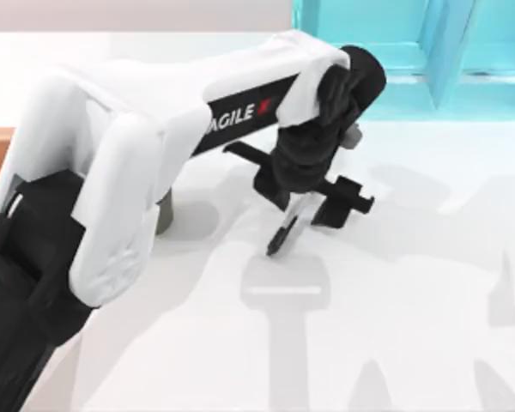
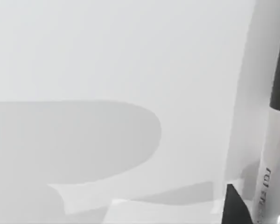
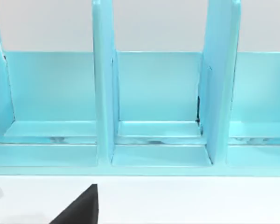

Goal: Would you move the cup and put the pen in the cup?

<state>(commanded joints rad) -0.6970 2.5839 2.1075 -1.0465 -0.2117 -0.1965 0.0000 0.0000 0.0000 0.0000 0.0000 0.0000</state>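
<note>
Nearest the lens, our left arm [image 1: 112, 172] reaches toward two o'clock; its left gripper [image 1: 313, 202] pinches the pen [image 1: 285, 230] near table [image 1: 395, 300] centre, long axis steep, tip toward seven o'clock; the cup [image 1: 164, 213] peeks out at nine o'clock; teal shelf [image 3: 158, 93] behind

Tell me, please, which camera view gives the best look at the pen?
The top view: the pen hangs tilted in the left gripper, its dark tip above the white table. The left wrist view catches a stretch of the pen's barrel along the picture's edge. The right wrist view faces a turquoise shelf.
</note>
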